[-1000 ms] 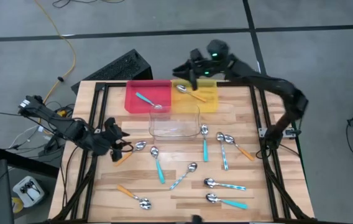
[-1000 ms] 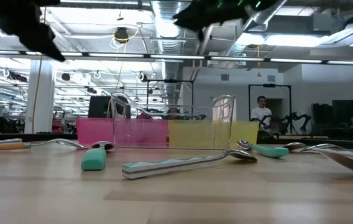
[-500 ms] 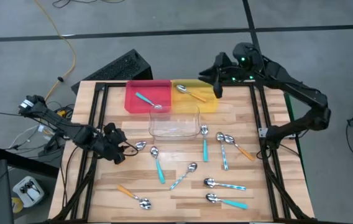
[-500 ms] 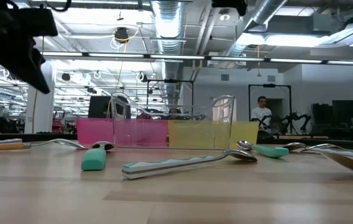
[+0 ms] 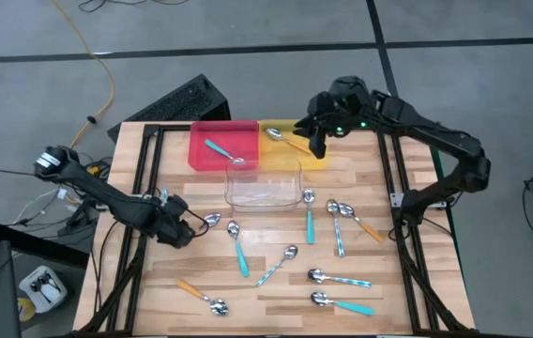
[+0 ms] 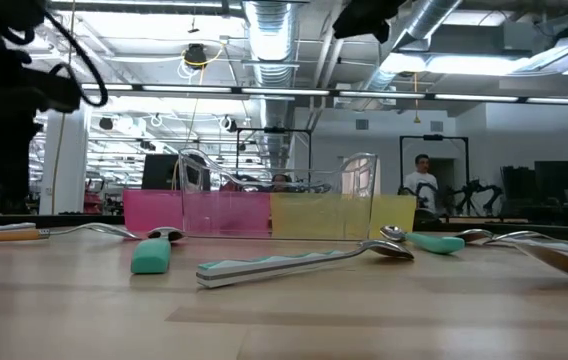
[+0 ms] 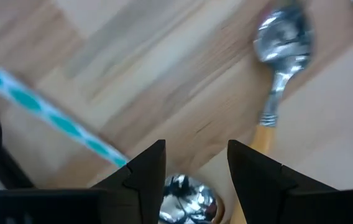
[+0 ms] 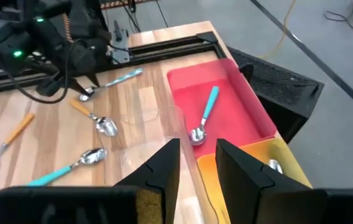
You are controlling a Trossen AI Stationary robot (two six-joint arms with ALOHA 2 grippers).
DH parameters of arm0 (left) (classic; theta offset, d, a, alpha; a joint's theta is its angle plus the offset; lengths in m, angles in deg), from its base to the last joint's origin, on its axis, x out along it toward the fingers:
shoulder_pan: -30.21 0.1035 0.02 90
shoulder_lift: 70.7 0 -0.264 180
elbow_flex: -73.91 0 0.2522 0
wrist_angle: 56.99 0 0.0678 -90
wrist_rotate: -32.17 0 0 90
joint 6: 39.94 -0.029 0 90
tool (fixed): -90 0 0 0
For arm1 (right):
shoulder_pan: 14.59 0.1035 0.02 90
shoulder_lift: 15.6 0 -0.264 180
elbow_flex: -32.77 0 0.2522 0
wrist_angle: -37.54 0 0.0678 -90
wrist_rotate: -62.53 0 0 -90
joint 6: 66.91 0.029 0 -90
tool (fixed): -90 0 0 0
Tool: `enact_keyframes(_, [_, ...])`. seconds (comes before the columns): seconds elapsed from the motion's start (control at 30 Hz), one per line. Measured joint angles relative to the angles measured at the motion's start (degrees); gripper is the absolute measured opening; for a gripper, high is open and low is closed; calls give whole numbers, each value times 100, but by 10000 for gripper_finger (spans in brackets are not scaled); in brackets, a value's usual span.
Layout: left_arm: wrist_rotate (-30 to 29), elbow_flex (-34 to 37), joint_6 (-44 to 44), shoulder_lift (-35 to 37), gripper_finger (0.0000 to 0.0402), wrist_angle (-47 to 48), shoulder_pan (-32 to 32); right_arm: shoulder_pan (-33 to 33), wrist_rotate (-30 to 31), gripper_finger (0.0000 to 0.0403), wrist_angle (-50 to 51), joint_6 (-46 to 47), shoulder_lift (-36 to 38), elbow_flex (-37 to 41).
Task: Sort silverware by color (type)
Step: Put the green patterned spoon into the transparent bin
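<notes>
While left gripper (image 5: 180, 232) hides orange-handled spoon (image 7: 282, 68)

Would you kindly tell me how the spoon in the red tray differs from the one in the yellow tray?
The spoon in the red tray has a teal handle; the spoon in the yellow tray has an orange one. The first lies clear of both arms, the second just beside the right gripper. Both have shiny metal bowls.

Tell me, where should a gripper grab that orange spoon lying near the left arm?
Probably the slim orange handle of the orange spoon, coming straight down from above. It lies flat on the table, and the left gripper already hovers over it, open; the rounded shiny bowl looks more slippery.
</notes>
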Motion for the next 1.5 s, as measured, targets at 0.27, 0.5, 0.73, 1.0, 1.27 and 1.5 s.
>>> enact_keyframes(0.27, [-132, 0, 1415, -769, 158, 183, 13, -1, 0, 127, 104, -99, -69, 2])
enact_keyframes(0.5, [93, -17, 1566, -1406, 158, 186, 265, 10, -6, 127, 178, -256, -70, 2])
enact_keyframes(0.73, [375, -55, 1918, -1950, 158, 159, 318, 7, -16, 127, 203, -319, -72, 2])
enact_keyframes(1.0, [247, -201, 2332, -2112, 157, 271, 295, 5, -20, 127, 371, -388, -70, 2])
enact_keyframes(1.27, [-268, -245, 2817, -2118, 142, -7, 211, 7, -20, 127, 548, -465, -70, 2])
enact_keyframes(1.5, [-608, -250, 3407, -2118, 62, -62, -18, 7, -22, 127, 685, -686, -70, 2])
